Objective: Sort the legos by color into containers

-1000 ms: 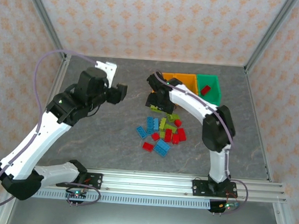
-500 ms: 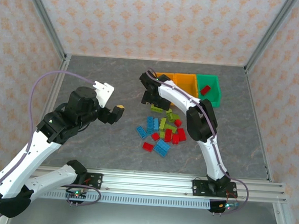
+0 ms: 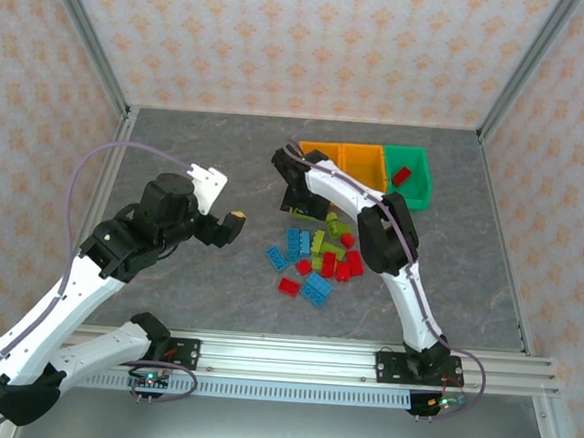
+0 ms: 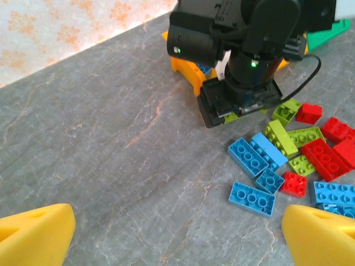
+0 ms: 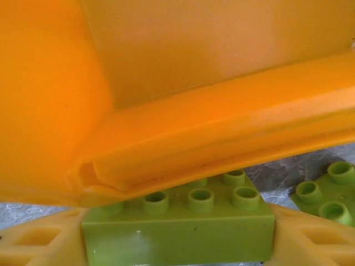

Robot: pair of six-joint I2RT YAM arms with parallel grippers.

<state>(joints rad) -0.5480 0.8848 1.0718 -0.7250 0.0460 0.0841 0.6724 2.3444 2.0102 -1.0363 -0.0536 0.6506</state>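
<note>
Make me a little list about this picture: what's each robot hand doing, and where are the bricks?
left gripper: open, empty
right gripper: shut on lime green brick, at corner of orange bin
loose bricks: blue, lime and red, piled on the table
green bin: one red brick inside

The left arm (image 3: 72,289) and right arm (image 3: 418,303) are white with black joints, purple cable (image 3: 127,145), yellow fingertips (image 4: 36,235).
</note>
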